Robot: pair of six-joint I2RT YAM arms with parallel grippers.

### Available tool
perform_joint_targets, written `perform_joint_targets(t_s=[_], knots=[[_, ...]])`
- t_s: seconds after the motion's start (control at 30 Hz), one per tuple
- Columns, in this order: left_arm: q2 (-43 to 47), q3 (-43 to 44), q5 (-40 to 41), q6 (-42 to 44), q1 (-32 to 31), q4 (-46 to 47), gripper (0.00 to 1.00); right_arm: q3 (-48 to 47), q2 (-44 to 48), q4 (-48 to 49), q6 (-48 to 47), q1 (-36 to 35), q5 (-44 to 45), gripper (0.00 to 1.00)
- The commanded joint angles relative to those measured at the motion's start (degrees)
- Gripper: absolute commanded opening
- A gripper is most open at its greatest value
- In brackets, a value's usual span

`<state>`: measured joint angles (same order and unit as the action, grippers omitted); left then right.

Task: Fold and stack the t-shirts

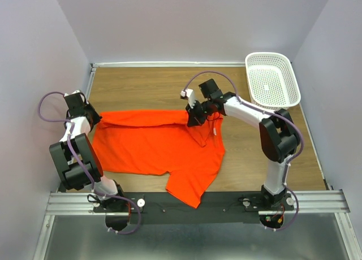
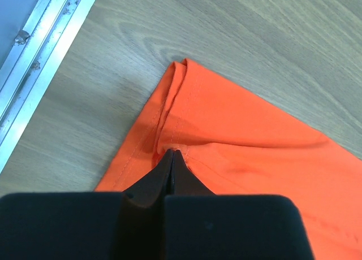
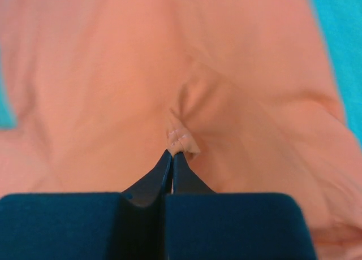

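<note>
Left pincer (image 2: 171, 154) and right pincer (image 3: 172, 153) both pinch the orange t-shirt (image 1: 153, 144).
I grip its left-hand edge and a fold at frame centre, on the counter (image 1: 141, 85).

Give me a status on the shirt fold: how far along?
Done: the orange t-shirt lies spread on the table, and both grips are made. In hand: the left end effector is shut on the shirt's left edge, and the right end effector is shut on a pinch of cloth near its far edge. Left: the remaining folds, since only the far side is folded over yet, then stacking.
</note>
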<state>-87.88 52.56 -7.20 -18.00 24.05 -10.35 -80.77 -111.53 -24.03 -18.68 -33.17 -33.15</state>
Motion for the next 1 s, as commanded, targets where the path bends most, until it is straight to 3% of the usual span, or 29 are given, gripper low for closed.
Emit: perform_joint_targets(t_s=[0.0, 0.03, 0.07, 0.2, 0.27, 0.37, 0.47, 0.57, 0.6, 0.8, 0.97], knots=[[1.13, -0.61, -1.24, 0.68, 0.21, 1.03, 0.0, 1.41, 3.33, -11.45, -9.6, -3.21, -11.67, 0.09], [1.13, -0.52, -1.24, 0.68, 0.2, 1.03, 0.0, 1.41, 3.42, -14.35, -14.84, -5.48, -11.68, 0.16], [1.04, -0.44, -1.32, 0.77, 0.29, 1.12, 0.0, 2.02, 3.51, -18.03, -16.55, -6.46, -11.42, 0.33], [1.04, -0.52, -1.41, 0.86, 0.29, 1.12, 0.0, 4.48, 5.08, -19.39, -19.2, -7.53, -7.74, 0.77], [1.13, -0.52, -1.41, 0.77, 0.29, 1.12, 0.0, 4.4, 5.96, -17.82, -18.16, -7.0, -3.17, 0.86], [1.21, -0.61, -1.5, 0.86, 0.12, 1.12, 0.0, 2.55, 7.72, -12.99, -7.99, -1.83, 1.93, 1.0], [1.48, -0.7, -1.85, 0.86, 0.2, 1.12, 0.0, 3.34, 11.41, -0.45, 1.6, 6.51, 6.86, 1.0], [1.83, -0.61, -2.11, 0.77, 0.03, 1.38, 0.0, 4.57, 11.95, 3.28, 8.38, 15.04, 2.32, 1.0], [1.74, -0.61, -2.2, 0.6, -0.06, 1.38, 0.0, 4.14, 9.77, 3.38, 11.44, 18.02, -0.31, 0.94], [1.83, -0.7, -2.73, 0.68, -0.24, 1.56, 0.0, 2.99, 3.95, 5.84, 17.97, 19.9, 5.01, 0.62], [1.66, -0.52, -3.17, 0.6, -0.24, 1.65, 0.0, 0.27, 3.34, 6.63, 18.5, 18.67, 13.11, 0.57]])
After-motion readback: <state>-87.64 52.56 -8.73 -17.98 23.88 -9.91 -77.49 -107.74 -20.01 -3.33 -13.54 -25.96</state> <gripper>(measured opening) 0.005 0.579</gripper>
